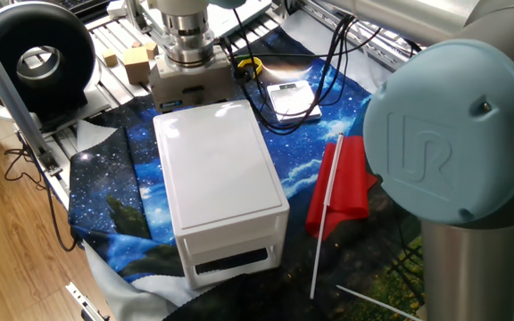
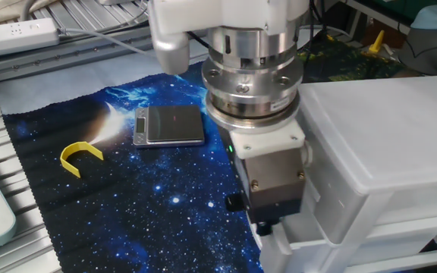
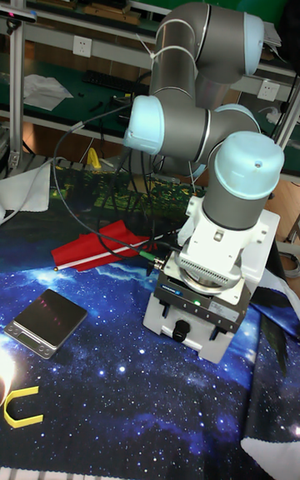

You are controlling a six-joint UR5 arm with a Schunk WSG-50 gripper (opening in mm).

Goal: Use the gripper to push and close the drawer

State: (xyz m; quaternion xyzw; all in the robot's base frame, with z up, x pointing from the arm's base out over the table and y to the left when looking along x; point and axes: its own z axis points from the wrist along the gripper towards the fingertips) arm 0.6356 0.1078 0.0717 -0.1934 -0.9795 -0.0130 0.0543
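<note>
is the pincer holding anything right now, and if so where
Nothing looks held. The boxy tan-grey metal pincer is up against the end of the white plastic drawer cabinet, pushing rather than gripping; its fingertips are too hidden to tell open from shut.
</note>
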